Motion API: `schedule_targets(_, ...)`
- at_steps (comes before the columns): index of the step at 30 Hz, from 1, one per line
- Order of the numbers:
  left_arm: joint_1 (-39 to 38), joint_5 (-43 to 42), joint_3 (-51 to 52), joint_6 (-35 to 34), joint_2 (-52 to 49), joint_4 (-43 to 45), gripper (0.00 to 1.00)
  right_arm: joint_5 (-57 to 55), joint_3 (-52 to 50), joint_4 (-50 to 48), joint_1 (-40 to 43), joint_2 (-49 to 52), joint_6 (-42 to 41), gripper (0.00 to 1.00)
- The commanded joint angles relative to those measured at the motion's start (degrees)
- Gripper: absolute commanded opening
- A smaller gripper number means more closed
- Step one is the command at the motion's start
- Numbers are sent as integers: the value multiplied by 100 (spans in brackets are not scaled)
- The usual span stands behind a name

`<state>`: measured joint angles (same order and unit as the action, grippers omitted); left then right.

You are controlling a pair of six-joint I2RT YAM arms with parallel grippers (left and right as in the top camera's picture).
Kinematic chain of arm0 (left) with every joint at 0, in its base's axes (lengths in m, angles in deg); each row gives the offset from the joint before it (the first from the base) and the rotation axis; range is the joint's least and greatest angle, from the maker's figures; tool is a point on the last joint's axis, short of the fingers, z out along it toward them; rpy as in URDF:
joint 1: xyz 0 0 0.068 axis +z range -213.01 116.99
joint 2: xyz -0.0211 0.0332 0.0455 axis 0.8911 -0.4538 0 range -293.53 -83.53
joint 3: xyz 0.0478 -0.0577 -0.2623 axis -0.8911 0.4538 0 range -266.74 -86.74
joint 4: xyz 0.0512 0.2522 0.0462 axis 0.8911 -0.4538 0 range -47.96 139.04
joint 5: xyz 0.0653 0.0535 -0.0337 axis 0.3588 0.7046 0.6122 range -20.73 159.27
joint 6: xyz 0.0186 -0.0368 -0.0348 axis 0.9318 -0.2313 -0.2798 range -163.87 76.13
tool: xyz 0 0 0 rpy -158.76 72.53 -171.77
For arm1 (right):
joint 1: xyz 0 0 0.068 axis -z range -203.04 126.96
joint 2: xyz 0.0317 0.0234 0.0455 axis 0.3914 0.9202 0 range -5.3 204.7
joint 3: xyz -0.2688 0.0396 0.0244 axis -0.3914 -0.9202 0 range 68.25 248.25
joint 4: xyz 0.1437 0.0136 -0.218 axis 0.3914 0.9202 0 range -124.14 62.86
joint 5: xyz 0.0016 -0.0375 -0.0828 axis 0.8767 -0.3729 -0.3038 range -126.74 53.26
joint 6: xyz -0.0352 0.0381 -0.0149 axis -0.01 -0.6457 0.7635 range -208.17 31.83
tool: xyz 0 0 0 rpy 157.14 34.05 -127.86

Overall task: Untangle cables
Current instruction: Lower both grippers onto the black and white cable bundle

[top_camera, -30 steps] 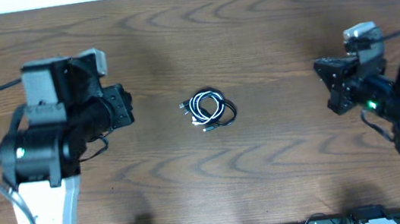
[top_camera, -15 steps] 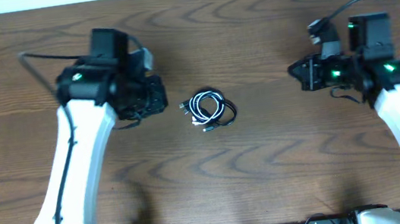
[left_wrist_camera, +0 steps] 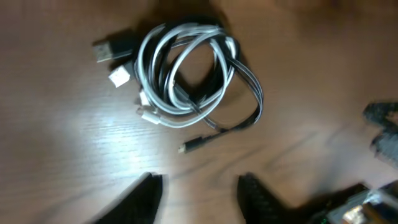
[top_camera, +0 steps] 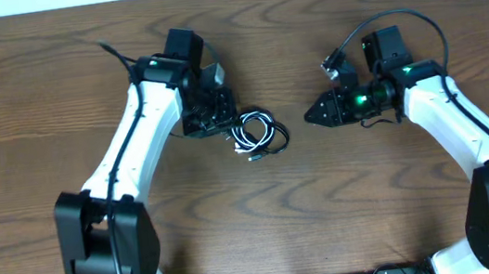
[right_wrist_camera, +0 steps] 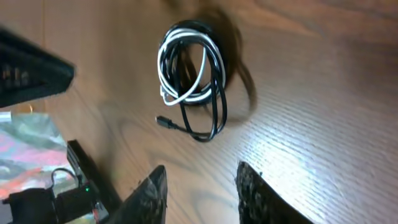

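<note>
The left gripper sits just beside the cables. Its two fingers are a little apart and empty. The cables lie in one small tangled bunch, white and black, in the middle of the brown wooden table. The right gripper is near on the other side, fingers a little apart too, and empty. A thick black cord loops over the right arm.

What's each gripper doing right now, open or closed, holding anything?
Left gripper: open, holding nothing; the cables lie just ahead of it.
Right gripper: open, holding nothing.
</note>
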<state>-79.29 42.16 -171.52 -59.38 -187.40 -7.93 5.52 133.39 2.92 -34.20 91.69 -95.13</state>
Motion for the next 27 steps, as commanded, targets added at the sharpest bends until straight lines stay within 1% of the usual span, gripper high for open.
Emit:
schedule_targets(1,-55,-70,22,-50,-256,188,52,81,63,-98,-133,61,13,33)
schedule_targets(4,-59,-70,22,-50,-494,334,52,-299,63,-149,-365,127,2,33)
schedule_targets(7,-59,-2,22,-42,-748,400,52,-929,63,-236,-669,223,-345,34)
schedule_targets(11,-59,708,22,-44,-979,417,52,-1456,63,-612,-988,369,-925,33)
schedule_targets(14,-59,986,22,-39,-1060,553,52,-1582,63,-929,-1152,476,-1021,31)
schedule_targets(19,-70,745,22,-26,-1123,737,52,-1665,63,-1300,-1338,697,-1019,33)
schedule_targets(27,-291,708,31,-42,-1123,706,52,-2118,63,-1419,-1349,846,-1019,38)
